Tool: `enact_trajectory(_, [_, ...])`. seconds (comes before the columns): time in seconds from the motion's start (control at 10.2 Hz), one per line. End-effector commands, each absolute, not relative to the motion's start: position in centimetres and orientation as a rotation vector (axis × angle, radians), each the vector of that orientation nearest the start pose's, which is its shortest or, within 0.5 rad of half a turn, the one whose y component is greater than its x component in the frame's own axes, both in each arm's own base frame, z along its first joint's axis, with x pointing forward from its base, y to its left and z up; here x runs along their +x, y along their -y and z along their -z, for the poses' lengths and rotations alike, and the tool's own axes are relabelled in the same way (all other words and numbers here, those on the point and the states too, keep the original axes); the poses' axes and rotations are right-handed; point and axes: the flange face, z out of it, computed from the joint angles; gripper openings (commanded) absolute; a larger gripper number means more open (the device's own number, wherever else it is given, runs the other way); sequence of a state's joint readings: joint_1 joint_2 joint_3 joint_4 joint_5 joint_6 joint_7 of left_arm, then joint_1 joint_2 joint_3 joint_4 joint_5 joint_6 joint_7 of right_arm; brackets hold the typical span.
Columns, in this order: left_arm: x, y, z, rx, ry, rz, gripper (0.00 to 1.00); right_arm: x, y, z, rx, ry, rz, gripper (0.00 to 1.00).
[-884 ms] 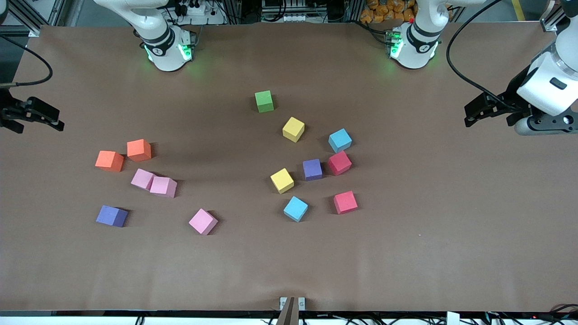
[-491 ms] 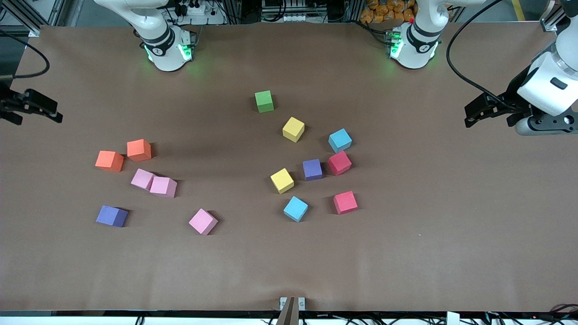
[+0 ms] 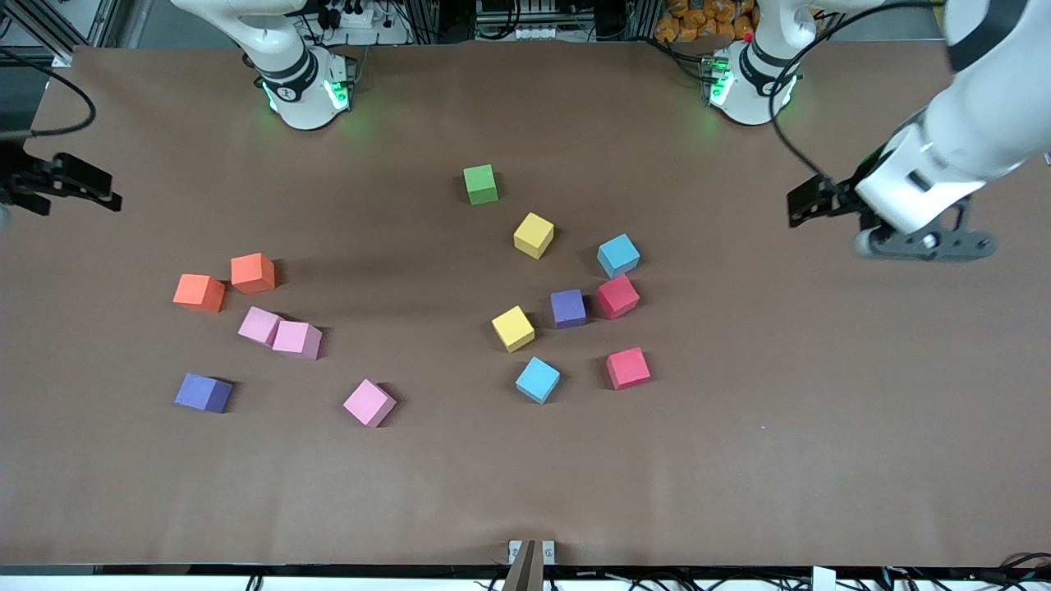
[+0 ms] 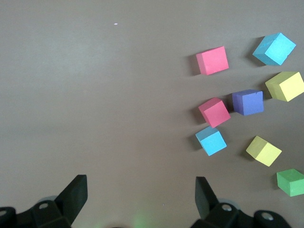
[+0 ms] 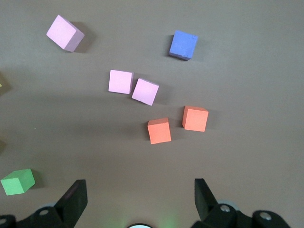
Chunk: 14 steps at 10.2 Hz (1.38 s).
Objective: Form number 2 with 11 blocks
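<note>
Fourteen blocks lie scattered on a brown worktop (image 3: pixel 739 460); no number 2 is formed yet. Taking the green block (image 3: pixel 480 184) as landmark, seven sit nearer the camera close by, and six lie toward the right arm's end. The left gripper (image 3: pixel 809 205) and right gripper (image 3: pixel 103 197) hang empty, fingers spread. Touching pink blocks (image 3: pixel 279 332) could shift together if one is grabbed carelessly.

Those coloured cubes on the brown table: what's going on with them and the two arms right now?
Nothing is built yet. The foam cubes lie scattered in two loose groups on the table, none held. The left claw hangs open over the table's left-arm end; the right claw hangs open at the right-arm end. No digit 2 has started.
</note>
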State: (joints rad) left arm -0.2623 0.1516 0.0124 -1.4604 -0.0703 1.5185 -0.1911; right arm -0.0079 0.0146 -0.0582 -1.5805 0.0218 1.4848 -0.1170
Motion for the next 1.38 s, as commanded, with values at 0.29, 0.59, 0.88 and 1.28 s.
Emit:
enact_trajectory(0.29, [56.8,27.3,-52.7,-3.167,0.044,-0.179,1.00,60.9,-3.1,-49.5,-3.028,0.223,-0.263,1.00])
enact_trajectory(0.59, [55.1,35.2,-48.6,-3.156,0.169,-0.167,1.00,61.8,-9.5,-45.1,-3.026,0.357,-0.272,1.00])
enact_trajectory(0.88, [51.8,41.9,-44.9,-3.133,0.365,-0.150,1.00,60.4,-12.4,-41.3,-3.024,0.424,-0.315,1.00])
enact_trajectory(1.28, [44.9,49.3,-38.3,-3.103,0.763,-0.084,1.00,59.7,-12.4,-39.6,-3.029,0.430,-0.361,1.00])
